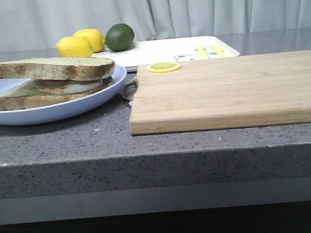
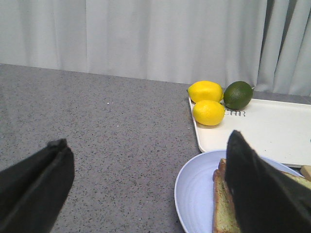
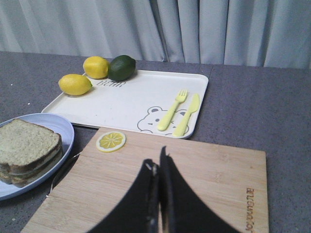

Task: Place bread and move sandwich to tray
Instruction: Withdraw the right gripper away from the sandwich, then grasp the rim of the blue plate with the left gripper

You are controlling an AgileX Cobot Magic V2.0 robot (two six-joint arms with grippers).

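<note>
The sandwich (image 1: 49, 85) lies on a pale blue plate (image 1: 51, 112) at the left. The plain bread slice (image 1: 50, 69) rests on top of it, over the white egg edge (image 1: 68, 87) and the lower toast. The white tray (image 1: 155, 51) lies behind, at the back. No gripper shows in the front view. In the left wrist view my left gripper (image 2: 148, 138) is open wide and empty, one finger (image 2: 257, 184) in front of the sandwich (image 2: 222, 208) on the plate (image 2: 194, 189). My right gripper (image 3: 155, 160) is shut and empty above the cutting board (image 3: 121, 184). The right wrist view also shows the sandwich (image 3: 26, 150).
Two lemons (image 1: 76, 46) and a green avocado (image 1: 119, 37) sit at the tray's back left corner. A yellow fork (image 3: 172, 109) and knife (image 3: 187, 114) lie on the tray (image 3: 121, 102). A lemon slice (image 1: 164, 67) lies on the wooden cutting board (image 1: 230, 93), right of the plate.
</note>
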